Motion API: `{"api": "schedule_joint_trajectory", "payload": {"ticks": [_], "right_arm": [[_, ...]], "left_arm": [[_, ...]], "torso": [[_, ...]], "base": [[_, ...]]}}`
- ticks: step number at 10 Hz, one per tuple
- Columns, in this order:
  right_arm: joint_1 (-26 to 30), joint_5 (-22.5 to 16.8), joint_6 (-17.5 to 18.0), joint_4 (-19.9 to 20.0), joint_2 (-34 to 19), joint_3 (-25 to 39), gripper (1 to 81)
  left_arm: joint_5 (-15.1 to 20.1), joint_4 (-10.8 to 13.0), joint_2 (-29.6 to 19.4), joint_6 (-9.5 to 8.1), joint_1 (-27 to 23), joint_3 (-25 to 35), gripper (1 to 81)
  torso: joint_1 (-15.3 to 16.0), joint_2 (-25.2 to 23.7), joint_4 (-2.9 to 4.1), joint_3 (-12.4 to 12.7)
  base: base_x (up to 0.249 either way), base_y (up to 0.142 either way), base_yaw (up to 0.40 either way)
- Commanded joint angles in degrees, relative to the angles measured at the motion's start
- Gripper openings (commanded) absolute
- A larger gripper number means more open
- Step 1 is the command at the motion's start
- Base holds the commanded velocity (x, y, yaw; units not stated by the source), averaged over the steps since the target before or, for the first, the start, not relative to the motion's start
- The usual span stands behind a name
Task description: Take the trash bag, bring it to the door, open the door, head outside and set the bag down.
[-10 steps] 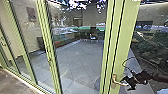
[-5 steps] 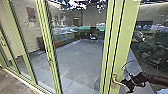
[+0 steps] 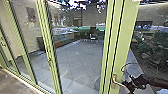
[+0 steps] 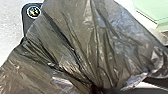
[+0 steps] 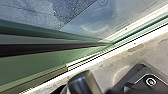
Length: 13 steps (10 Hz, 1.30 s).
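The robot stood before a glass door with a green frame, and the step in hand was, as I judge it, the opening. The right gripper was at the free end of the lever handle; whether it was clenched on this handle or only lay against it, I could not tell. The trash bag was at the left gripper, which seemed to grasp it, because the folds of the plastic ran together there. For good work, the lever needed first to be turned down completely, with the force put near its end, where less effort is necessary. Only after this the door should be moved, slowly, and the wrist should follow the arc of the handle, so that the gripper does not slip away. From which side the door swings was not clear, so a small trial movement seemed wiser than a strong one. The left arm had to remain quiet and hold the bag away from the door edge and from the sill, since thin plastic could be caught there and torn. Behind the glass lay the paving, and the door looked closed.
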Motion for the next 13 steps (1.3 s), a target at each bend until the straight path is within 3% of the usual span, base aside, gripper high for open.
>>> {"api": "schedule_joint_trajectory", "payload": {"ticks": [1, 5, 11, 13], "right_arm": [[-0.4, -4.4, -0.4, -1.3, 2.0, 0.2, 81.1], [-4.7, -4.4, -0.7, -3.1, 4.2, -0.7, 81.1], [-9.9, -4.2, -2.3, -3.5, 11.1, -8.3, 81.1], [-10.5, -0.2, -4.5, -3.7, 11.3, -8.1, 81.1]], "left_arm": [[4.7, -0.2, 0.0, 0.16, -2.4, 0.5, 1.0], [4.7, -0.1, 0.5, 0.25, -2.4, -0.1, 1.0], [4.8, 0.1, 1.0, 0.25, -2.3, -1.9, 1.0], [4.8, -0.1, 0.8, 0.25, -2.1, -1.9, 1.0]], "torso": [[0.0, 0.0, 0.00, 0.0], [0.0, 0.0, -0.02, 0.1], [-0.1, 0.0, -0.04, 0.1], [-0.1, -0.1, -0.06, 0.1]], "base": [[0.000, 0.000, 0.000], [0.000, 0.000, 0.000], [0.000, 0.000, 0.000], [0.000, 0.000, 0.000]]}}
